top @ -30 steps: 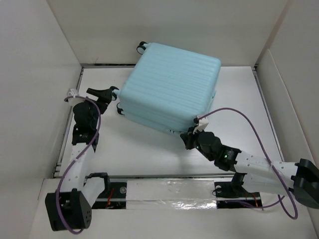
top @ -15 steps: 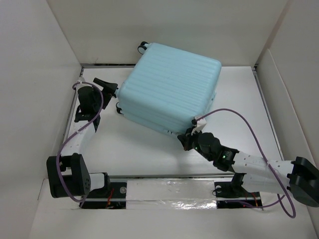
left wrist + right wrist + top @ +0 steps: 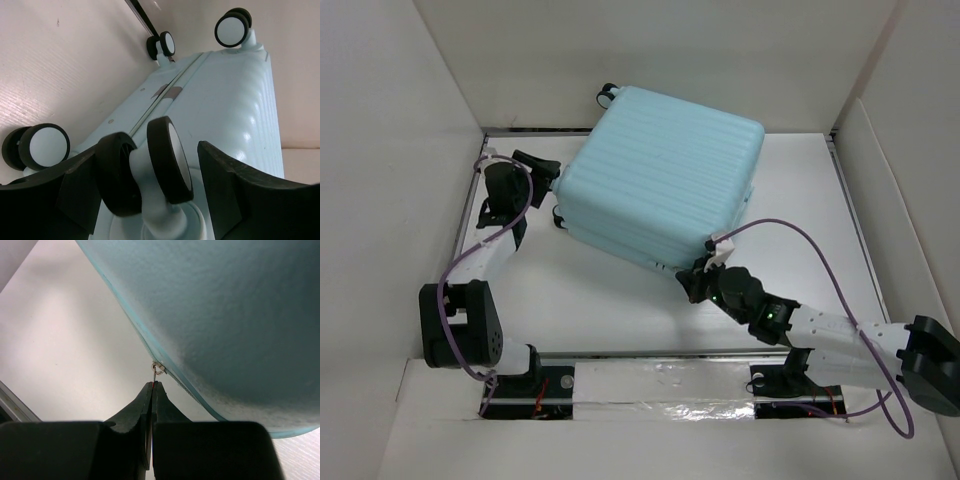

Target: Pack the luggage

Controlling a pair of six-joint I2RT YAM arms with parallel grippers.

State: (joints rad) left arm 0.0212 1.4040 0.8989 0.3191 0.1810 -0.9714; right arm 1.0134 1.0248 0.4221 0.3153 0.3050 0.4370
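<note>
I see the luggage [image 3: 660, 175] lying flat and closed on the worktop [image 3: 620, 300], at about 12 o'clock from the arm bases in my overhead view. It sits skewed, with its wheeled end towards 10 o'clock.

My left tool [image 3: 542, 170] is at the 9 o'clock side of the case, right at the wheeled end. On its wrist view the left tool [image 3: 145, 162] is spread wide, one finger on either side of a double caster [image 3: 167, 160]. I cannot tell whether either finger touches the caster. Three other casters show on the same end, at 9, 12 and 1 o'clock in that view.

My right tool [image 3: 692, 280] is at the case's 6 o'clock corner. On the right wrist view its tips [image 3: 152, 386] are pinched together on a thin metal zip pull [image 3: 154, 372]. The pull hangs from the seam at the shell's lower edge [image 3: 225, 300], with bare worktop beyond at 9 o'clock.
</note>
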